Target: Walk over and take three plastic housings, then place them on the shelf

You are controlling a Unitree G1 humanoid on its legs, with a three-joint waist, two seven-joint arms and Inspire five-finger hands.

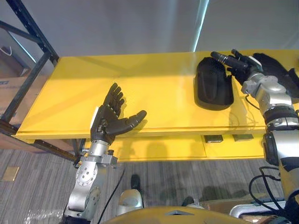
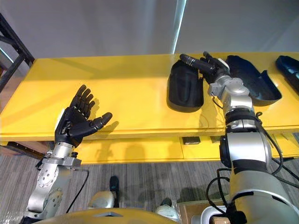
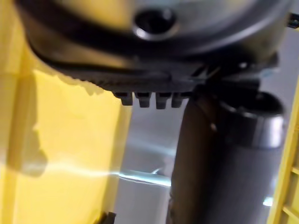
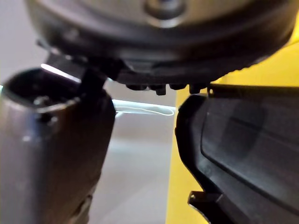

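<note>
Holds left hand point(image 1: 110, 122) splayed, empty, at shelf point(image 1: 154, 84) front edge; moves straight-fingered right hand point(image 2: 212, 67) beside housing point(image 2: 184, 88) by back edge.

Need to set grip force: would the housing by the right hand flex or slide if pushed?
Probably stiff: the housing holds its moulded shape. Likely light, a thin hollow shell. Flat on the glossy shelf, it should slide, not tip.

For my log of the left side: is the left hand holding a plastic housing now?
No, the left hand is open and empty, palm facing inward over the front edge of the yellow shelf.
</note>
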